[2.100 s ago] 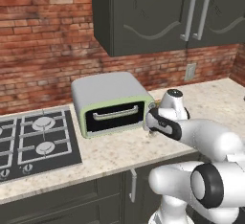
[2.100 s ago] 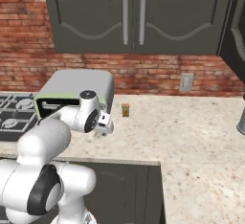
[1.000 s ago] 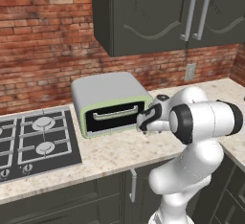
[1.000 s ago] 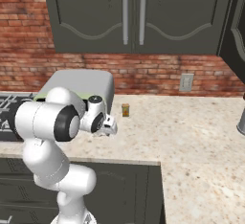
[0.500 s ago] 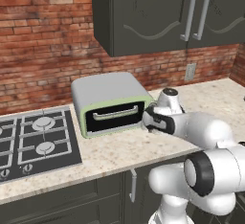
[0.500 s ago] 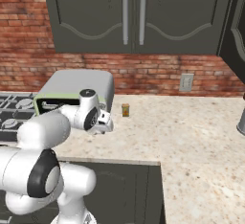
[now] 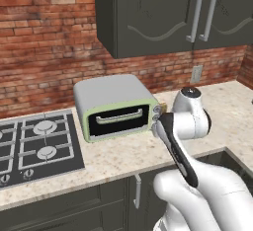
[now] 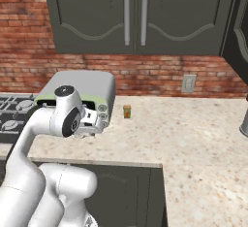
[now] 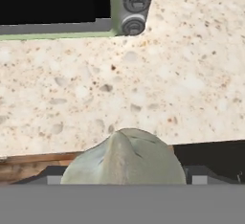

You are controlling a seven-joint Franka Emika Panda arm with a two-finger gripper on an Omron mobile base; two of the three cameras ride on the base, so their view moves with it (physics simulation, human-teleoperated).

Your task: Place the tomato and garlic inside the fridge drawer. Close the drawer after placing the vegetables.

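Left base view: arm folded above surface (image 7: pixel 118 158), wrist beside toaster oven (image 7: pixel 116 105). Right base view: small carton (image 8: pixel 127 111) right of oven. Hand view: garlic (image 9: pixel 123 158) sits at bottom between jaws, apparently gripped; fingertips hidden. Keep grip firm, carry level, swing slowly toward fridge drawer.

The scene is evenly and softly lit, as in a render, with no single lamp to be made out. The speckled bench (image 8: pixel 193 138) is brightly lit and no glare is seen on it. No shadow is cast under the toaster oven (image 7: pixel 116 106), just beyond the pincer (image 8: pixel 89 124). The upper cabinets (image 8: pixel 140 15) are kept dark and flat. In the hand view the whitish bulb (image 9: pixel 123 158) nearest the pincer is rendered soft and blurred, and coarse textures are shown throughout.
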